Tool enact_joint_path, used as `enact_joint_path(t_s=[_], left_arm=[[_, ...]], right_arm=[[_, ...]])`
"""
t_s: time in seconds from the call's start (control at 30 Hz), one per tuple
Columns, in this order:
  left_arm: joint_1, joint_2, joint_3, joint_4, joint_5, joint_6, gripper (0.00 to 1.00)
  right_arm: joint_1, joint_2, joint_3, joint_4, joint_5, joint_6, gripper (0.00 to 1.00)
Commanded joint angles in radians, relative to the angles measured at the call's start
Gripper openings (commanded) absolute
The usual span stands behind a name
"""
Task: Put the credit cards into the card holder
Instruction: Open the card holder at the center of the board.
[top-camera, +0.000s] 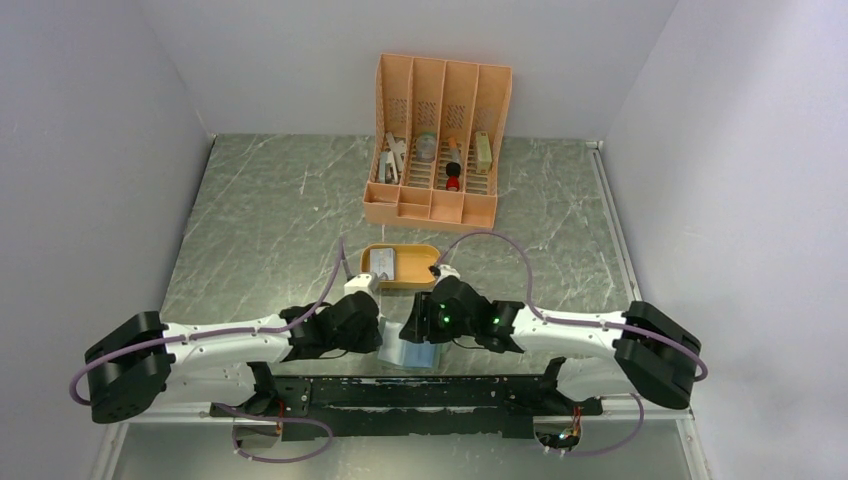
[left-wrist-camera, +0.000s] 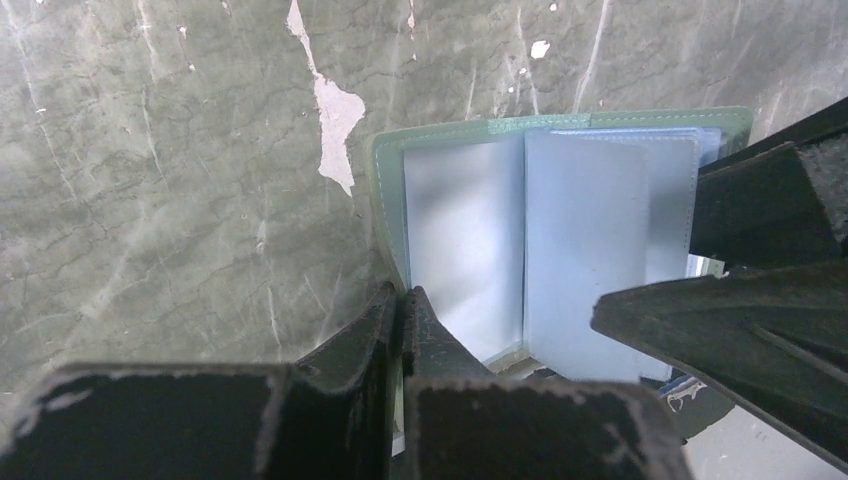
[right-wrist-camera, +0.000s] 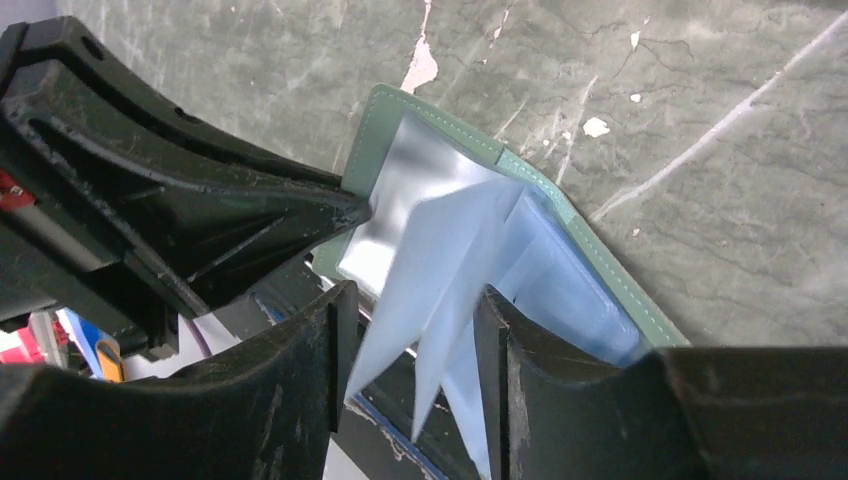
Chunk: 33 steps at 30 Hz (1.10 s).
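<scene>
Grey marbled table (top-camera: 270, 200) holds, at its 6 o'clock edge, the open card holder (left-wrist-camera: 550, 240), cover pinched by the left hand (left-wrist-camera: 400, 310), clear pockets (right-wrist-camera: 450, 250) fanned inside the spread-apart right hand (right-wrist-camera: 415, 295), a credit card (top-camera: 385, 264) in the tray (top-camera: 428, 252) at 12 o'clock.

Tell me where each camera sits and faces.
Top external: above, behind the bases, looking down at the table; left arm and right arm show.
Left wrist: on the left arm, facing down at the card holder; left tool shut on its edge.
Right wrist: on the right arm, facing down; right tool open around its clear pockets.
Both wrist views share the card holder.
</scene>
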Motion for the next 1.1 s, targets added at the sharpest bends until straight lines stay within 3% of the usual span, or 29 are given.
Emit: enact_joint_path(t_s=[0.0,0.17,0.37,0.63,1.07], left_arm=[[-0.007,-0.024,-0.010,0.002,-0.018,-0.010,0.05],[-0.008,-0.025,-0.009,0.001,-0.020,-0.008,0.05],[-0.007,-0.020,-0.001,0.003,-0.018,-0.004,0.05],[-0.007,-0.049,0.006,-0.042,-0.047,-0.006,0.05],[-0.007,-0.101,0.020,-0.042,-0.045,-0.012,0.05]], right_arm=[[0.004,-0.083,-0.052,0.028,0.003,0.028,0.51],[0.005,-0.133,-0.081,0.026,0.011,0.042,0.49],[0.003,-0.126,-0.089,0.011,0.018,0.048,0.35],[0.004,-0.077,-0.055,-0.106,0.094,0.023,0.00],[-0.005,-0.018,-0.002,-0.196,0.196,-0.062,0.00]])
